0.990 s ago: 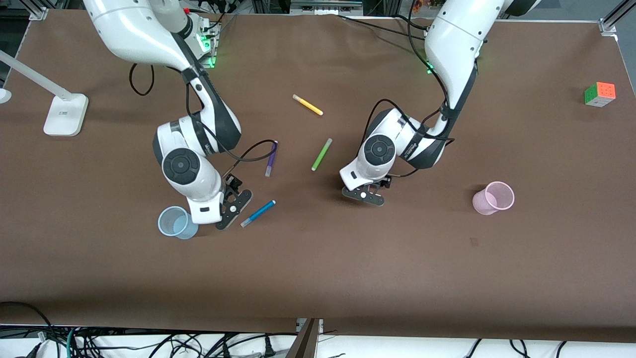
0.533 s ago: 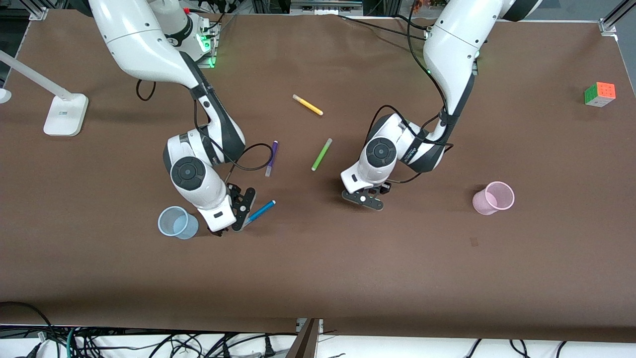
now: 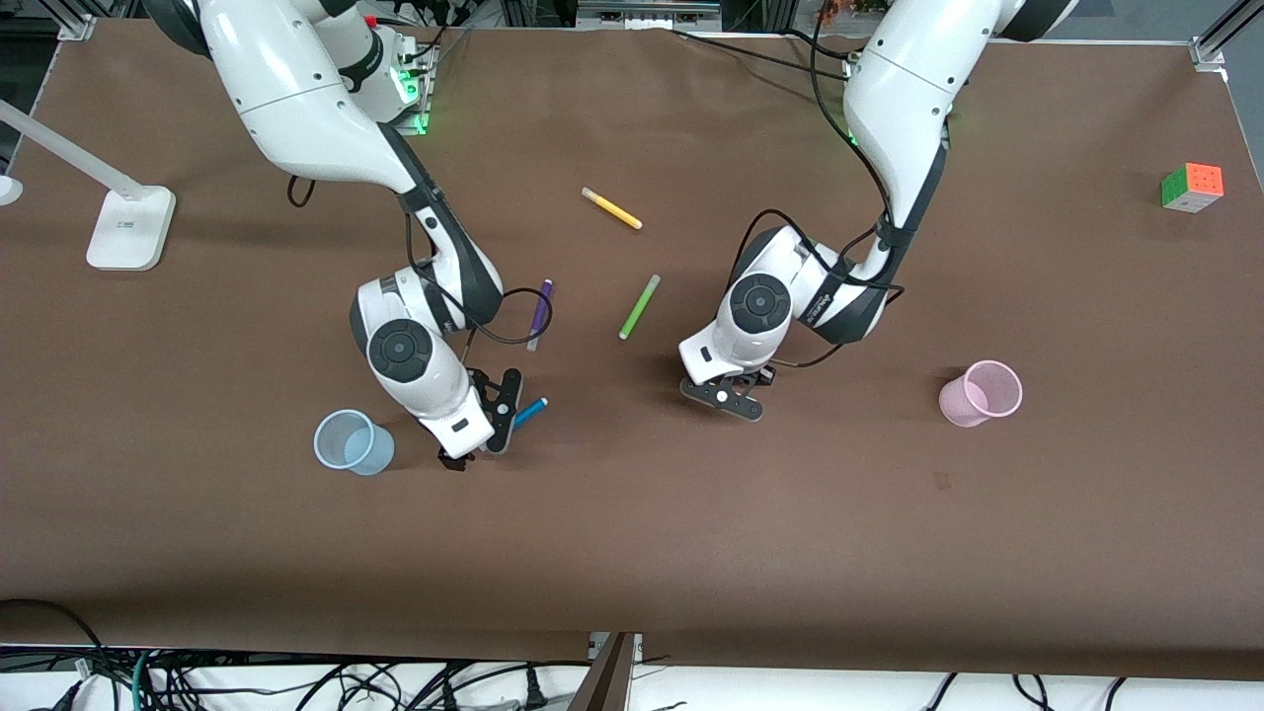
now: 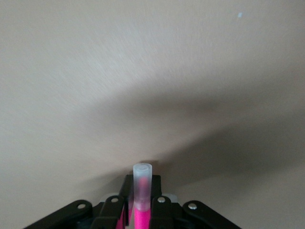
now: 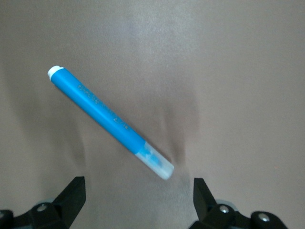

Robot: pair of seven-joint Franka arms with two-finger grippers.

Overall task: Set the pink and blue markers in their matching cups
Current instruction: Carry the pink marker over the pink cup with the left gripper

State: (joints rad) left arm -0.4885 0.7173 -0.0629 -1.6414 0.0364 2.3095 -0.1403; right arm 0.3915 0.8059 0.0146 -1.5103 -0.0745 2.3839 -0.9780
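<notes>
The right gripper (image 3: pixel 484 427) hangs wide open over the blue marker (image 5: pixel 109 121), which lies flat on the table (image 3: pixel 632 553) near the blue cup (image 3: pixel 352 442). The left gripper (image 3: pixel 729 395) pinches the pink marker (image 4: pixel 141 200), well apart from the pink cup (image 3: pixel 980 393).

Even, bright overhead light fills the front view; the brown bench (image 3: pixel 691 553) shows no glare, and soft shadows pool just beside each arm. The left wrist view looks washed out, a broad dark shadow crossing it. The blue marker (image 5: pixel 109 121) appears slightly motion-blurred.
</notes>
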